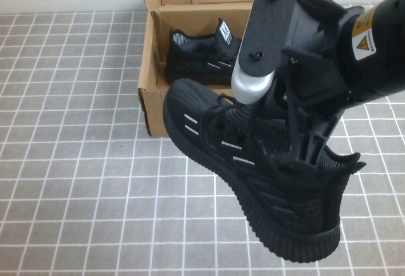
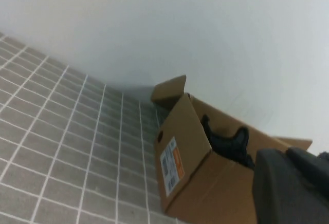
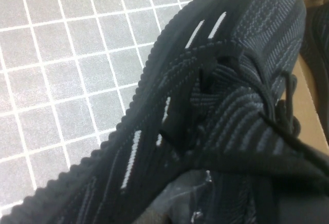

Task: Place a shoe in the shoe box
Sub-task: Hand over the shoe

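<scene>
My right gripper (image 1: 308, 151) is shut on the black knit sneaker (image 1: 253, 181) at its collar and holds it in the air in front of the brown cardboard shoe box (image 1: 152, 80), toe towards the box. The right wrist view shows the shoe (image 3: 205, 95) from close up, with white dashes on its side, and the gripper (image 3: 205, 203) under its collar. The matching twin sneaker (image 1: 202, 57) lies inside the open box. My left gripper (image 2: 295, 183) shows only as a dark shape in the left wrist view, beside the box (image 2: 190, 147).
The table is covered in grey tiles (image 1: 76, 162). The box stands at the back against a white wall (image 2: 205, 29), with its lid flap up behind it. A printed label (image 2: 171, 163) is on the box's end wall.
</scene>
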{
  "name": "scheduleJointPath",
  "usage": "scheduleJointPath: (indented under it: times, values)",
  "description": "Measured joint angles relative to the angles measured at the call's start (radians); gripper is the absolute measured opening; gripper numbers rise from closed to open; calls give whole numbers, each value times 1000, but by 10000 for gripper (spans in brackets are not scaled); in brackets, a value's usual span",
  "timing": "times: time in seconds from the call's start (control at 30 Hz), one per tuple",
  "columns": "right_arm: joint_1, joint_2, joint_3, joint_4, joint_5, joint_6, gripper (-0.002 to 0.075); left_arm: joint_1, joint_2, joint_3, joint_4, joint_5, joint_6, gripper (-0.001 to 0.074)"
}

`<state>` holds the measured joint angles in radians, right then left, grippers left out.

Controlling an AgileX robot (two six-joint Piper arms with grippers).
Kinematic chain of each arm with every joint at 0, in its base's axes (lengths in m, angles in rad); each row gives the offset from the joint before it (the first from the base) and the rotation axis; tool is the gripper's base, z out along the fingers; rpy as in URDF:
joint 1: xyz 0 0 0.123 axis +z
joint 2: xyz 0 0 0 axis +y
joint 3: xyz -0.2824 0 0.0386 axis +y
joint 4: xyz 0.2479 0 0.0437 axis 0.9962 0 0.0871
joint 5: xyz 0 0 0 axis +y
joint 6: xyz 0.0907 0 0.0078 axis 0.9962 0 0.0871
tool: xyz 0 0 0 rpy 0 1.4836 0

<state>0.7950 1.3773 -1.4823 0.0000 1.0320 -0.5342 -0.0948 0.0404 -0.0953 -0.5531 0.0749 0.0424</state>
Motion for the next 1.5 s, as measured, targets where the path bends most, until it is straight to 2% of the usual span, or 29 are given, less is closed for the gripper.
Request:
scheduleJointPath:
  times: [0.23, 0.33, 0.6, 0.73, 1.17, 1.4, 1.5]
  values:
    - [0, 0, 0, 7, 2, 0, -6, 0, 360, -316, 51, 326, 118, -1]
    - [0, 0, 0, 7, 6, 0, -6, 0, 554, -454, 24, 480, 266, -1]
    - [0, 0, 0, 7, 11, 0, -6, 0, 947, -822, -191, 911, 764, -1]
    - [0, 0, 0, 7, 11, 0, -6, -2, 1107, -985, -261, 1104, 924, -1]
    - [0, 29, 0, -69, -10, -46, -6, -5, 1422, -1345, -271, 1148, 1062, -1]
    - [0, 44, 0, -55, -20, -263, -6, -36, 1498, -1405, -239, 1148, 1064, 4]
    - [0, 44, 0, -19, -20, -413, -6, -64, 1504, -1405, -188, 1148, 1066, 48]
